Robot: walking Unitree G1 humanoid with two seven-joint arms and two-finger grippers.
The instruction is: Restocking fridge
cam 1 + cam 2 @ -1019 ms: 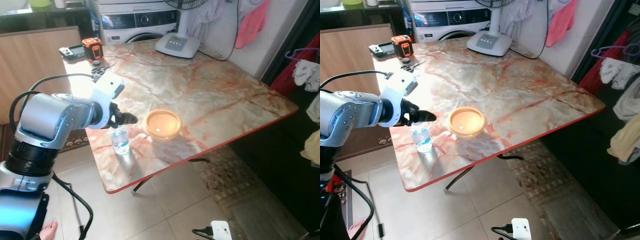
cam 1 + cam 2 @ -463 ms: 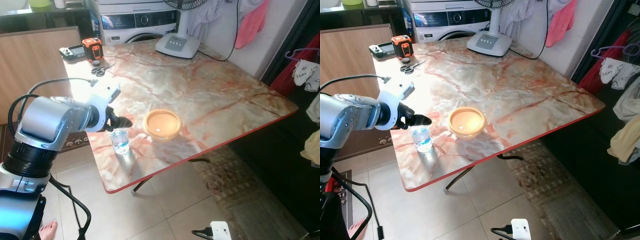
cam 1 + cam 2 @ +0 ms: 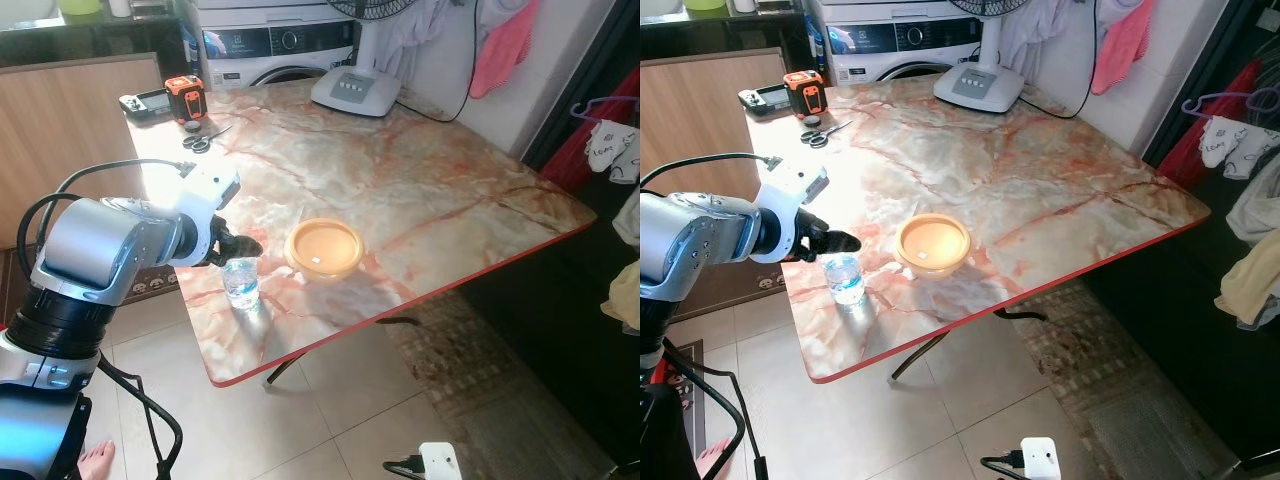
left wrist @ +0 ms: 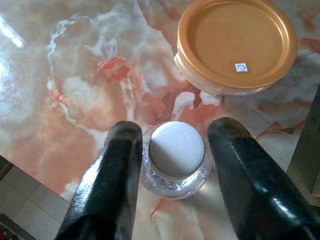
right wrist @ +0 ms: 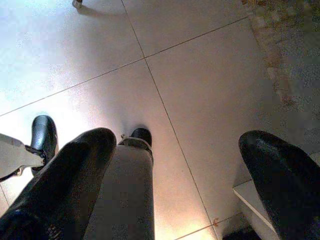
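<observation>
A small clear water bottle point(image 3: 241, 283) with a white cap point(image 4: 177, 149) stands upright near the left front edge of the marble table point(image 3: 420, 180). My left gripper point(image 3: 243, 248) hovers just above it, open. In the left wrist view the two black fingers point(image 4: 120, 165) stand on either side of the cap without touching it. A round container with an orange lid point(image 3: 325, 248) sits on the table just right of the bottle. My right gripper point(image 5: 175, 150) hangs idle over the tiled floor, open with nothing in it.
At the table's far end lie scissors point(image 3: 197, 141), an orange tape measure point(image 3: 184, 97), a black device point(image 3: 145, 102) and a white fan base point(image 3: 355, 90). A washing machine point(image 3: 270, 45) stands behind. A white power strip point(image 3: 440, 460) and a person's bare foot point(image 3: 95, 462) are on the floor.
My left gripper has dropped lower and drawn back slightly, coming closer over the bottle's cap. The bottle and the container have not moved.
</observation>
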